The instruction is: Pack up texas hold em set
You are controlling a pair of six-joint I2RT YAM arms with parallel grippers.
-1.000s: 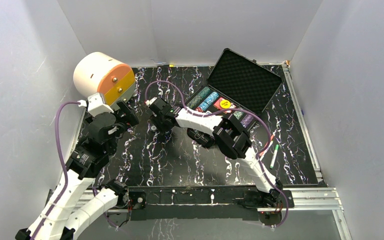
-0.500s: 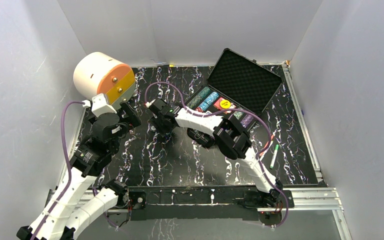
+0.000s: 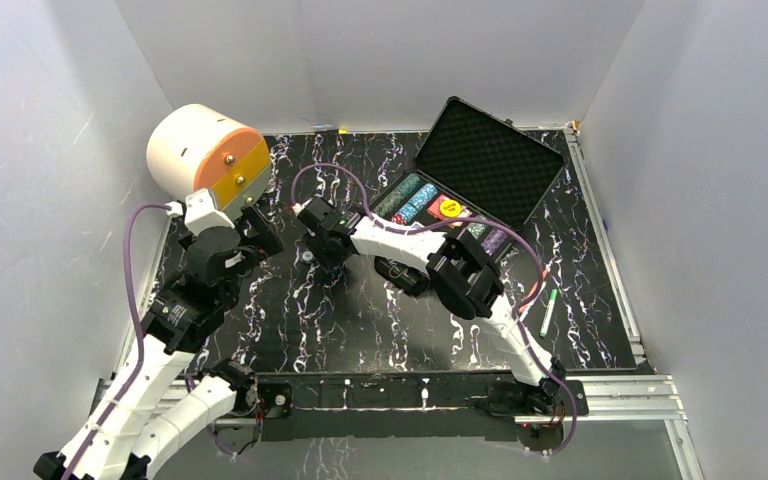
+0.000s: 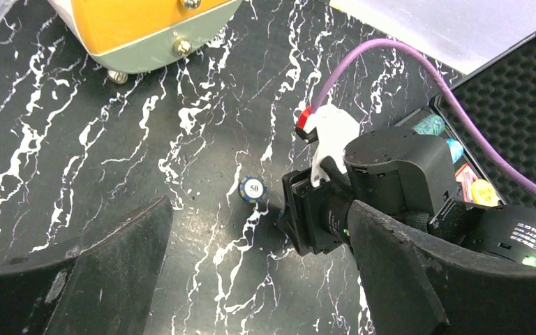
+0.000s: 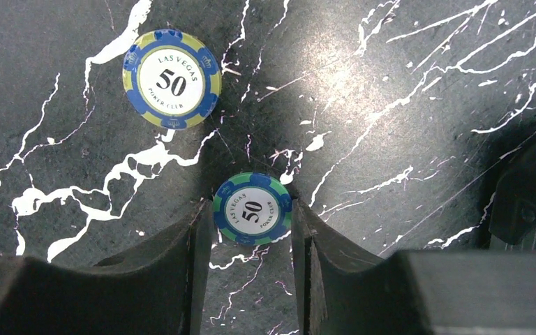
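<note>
Right end effector (image 5: 251, 225) is where I'm looking: its fingers (image 5: 181, 272) sit tight against both sides of a green-and-blue 50 chip (image 5: 252, 209), face up on the bench (image 5: 405, 125), and as far as I can see it is clamped. A second 50 chip (image 5: 172, 79), blue and yellow, lies just beyond, apart from the fingers. The open black case (image 3: 488, 160) with its chip rows (image 3: 410, 200) stands at the far right of the bench. My left end effector (image 4: 258, 279) hangs spread wide, holding nothing, near the white-and-orange drawer unit (image 3: 205, 150).
</note>
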